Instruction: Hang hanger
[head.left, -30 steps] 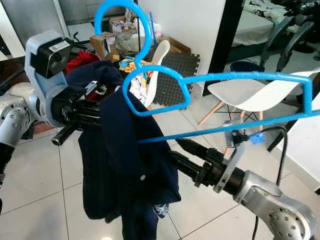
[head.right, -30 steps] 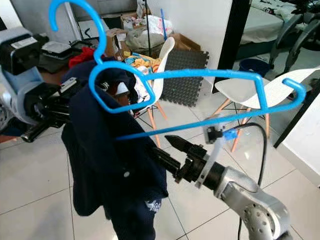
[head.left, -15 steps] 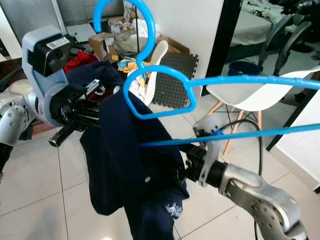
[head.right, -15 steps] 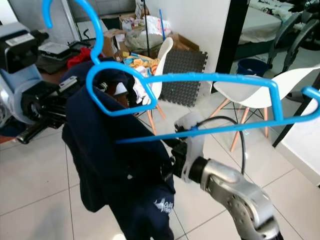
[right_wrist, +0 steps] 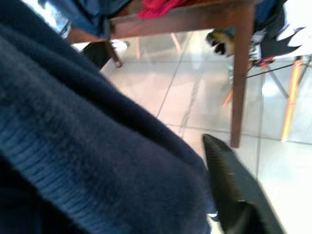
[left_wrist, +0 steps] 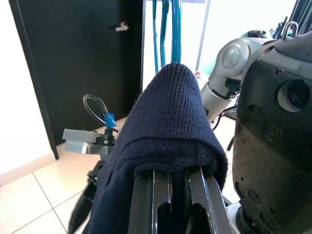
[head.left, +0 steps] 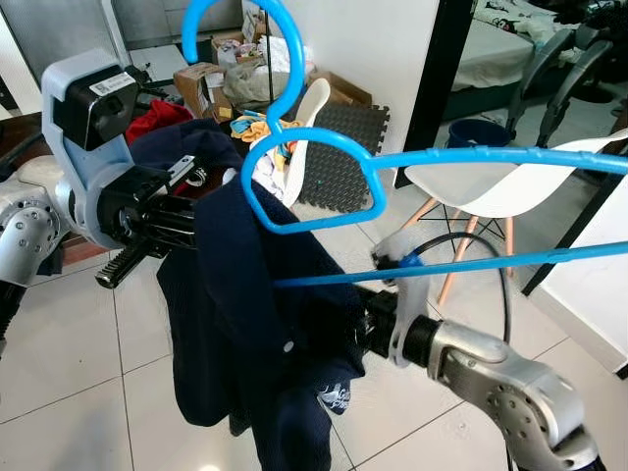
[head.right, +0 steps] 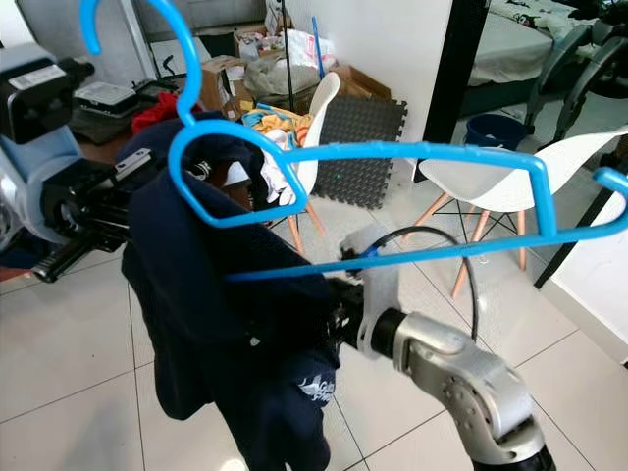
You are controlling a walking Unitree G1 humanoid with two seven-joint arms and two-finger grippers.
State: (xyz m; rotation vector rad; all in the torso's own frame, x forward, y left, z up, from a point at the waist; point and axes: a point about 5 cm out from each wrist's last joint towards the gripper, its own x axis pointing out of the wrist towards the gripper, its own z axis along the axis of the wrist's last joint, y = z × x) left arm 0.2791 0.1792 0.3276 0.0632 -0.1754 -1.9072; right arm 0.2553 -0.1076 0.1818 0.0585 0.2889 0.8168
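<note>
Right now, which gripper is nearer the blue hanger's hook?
Left. The left gripper sits just beside and below the hook, under the navy sweater; the right gripper is lower, buried in the sweater's hem.

Bright daylight, sharp head views — right wrist view blurred, perhaps motion.

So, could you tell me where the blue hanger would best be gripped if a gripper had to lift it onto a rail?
Probably the neck of the blue plastic hanger, just below the hook and above the looped shoulder. It is bare there, while the navy sweater covers the lower left end. Come in from the robot's right, the open side; the left gripper already occupies the left, draped in the sweater.
</note>
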